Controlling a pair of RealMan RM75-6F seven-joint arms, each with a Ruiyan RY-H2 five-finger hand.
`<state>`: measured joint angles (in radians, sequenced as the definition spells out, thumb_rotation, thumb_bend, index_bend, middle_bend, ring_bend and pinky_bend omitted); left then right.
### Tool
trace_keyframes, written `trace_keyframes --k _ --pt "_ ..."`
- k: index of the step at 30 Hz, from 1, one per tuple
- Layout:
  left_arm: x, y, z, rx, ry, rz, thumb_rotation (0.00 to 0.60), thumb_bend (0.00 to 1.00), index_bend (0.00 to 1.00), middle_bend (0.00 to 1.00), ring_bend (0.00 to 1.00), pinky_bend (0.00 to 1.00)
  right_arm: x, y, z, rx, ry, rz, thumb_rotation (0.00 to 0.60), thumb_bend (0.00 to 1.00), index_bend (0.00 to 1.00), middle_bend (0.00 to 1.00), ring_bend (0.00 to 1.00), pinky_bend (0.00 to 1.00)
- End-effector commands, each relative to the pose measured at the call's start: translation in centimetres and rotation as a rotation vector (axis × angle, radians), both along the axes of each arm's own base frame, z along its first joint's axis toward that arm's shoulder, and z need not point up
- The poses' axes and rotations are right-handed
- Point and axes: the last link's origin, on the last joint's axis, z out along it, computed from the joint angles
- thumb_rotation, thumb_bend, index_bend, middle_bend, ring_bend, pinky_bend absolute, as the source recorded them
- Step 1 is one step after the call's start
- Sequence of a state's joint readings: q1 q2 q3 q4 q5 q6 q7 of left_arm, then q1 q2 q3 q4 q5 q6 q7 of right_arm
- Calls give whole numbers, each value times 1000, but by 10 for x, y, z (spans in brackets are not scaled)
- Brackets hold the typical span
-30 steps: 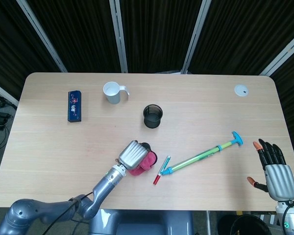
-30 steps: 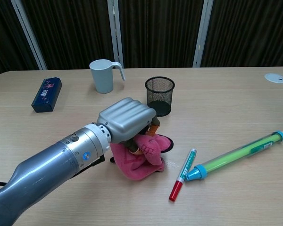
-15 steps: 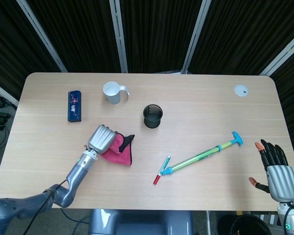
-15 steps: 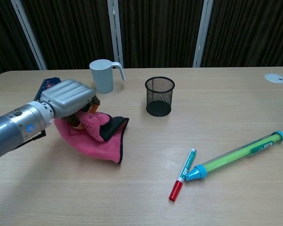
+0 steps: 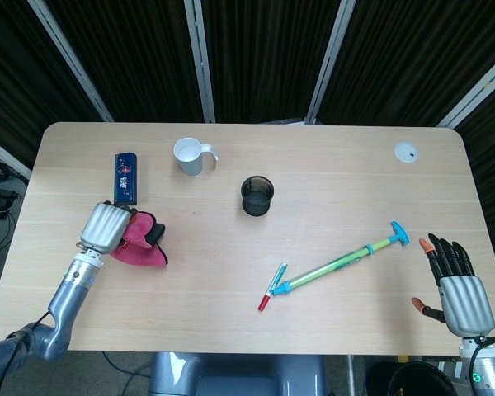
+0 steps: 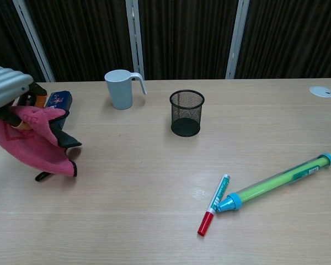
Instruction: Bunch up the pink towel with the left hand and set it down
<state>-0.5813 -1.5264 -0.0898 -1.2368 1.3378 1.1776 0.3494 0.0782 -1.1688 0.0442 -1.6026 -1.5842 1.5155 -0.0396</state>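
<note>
The pink towel with black trim is bunched in my left hand at the table's left side, just in front of the blue box. In the chest view the left hand holds the towel lifted, and its lower folds hang close to the tabletop. My right hand hovers at the table's front right corner with its fingers spread, holding nothing. The chest view does not show the right hand.
A blue box lies just behind the left hand. A white mug and a black mesh cup stand mid-table. A red-capped marker and a long green-and-blue tube lie to the right. A white disc sits far right.
My left hand has carried the bunched towel from the table's front middle far to the left, near the blue box. The right hand has barely shifted.
</note>
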Motion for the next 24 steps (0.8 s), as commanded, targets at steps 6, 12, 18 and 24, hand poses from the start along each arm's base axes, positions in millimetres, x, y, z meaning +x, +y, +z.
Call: trace_keyframes --k 6,12,18,24 --pt "-27 -33 54 11 2 97 600 18 206 42 46 98 4 -2 -5 2 3 13 600 0 0 0 0 0" --pt "-26 -38 63 19 -7 126 600 0 0 0 0 0 6 -4 -7 8 7 17 600 0 0 0 0 0" --pt "-28 -48 74 57 -62 155 600 0 0 0 0 0 5 -5 -8 16 5 15 600 0 0 0 0 0" --pt "-37 -81 92 110 -158 210 600 0 0 0 0 0 5 -5 -8 21 5 17 600 0 0 0 0 0"
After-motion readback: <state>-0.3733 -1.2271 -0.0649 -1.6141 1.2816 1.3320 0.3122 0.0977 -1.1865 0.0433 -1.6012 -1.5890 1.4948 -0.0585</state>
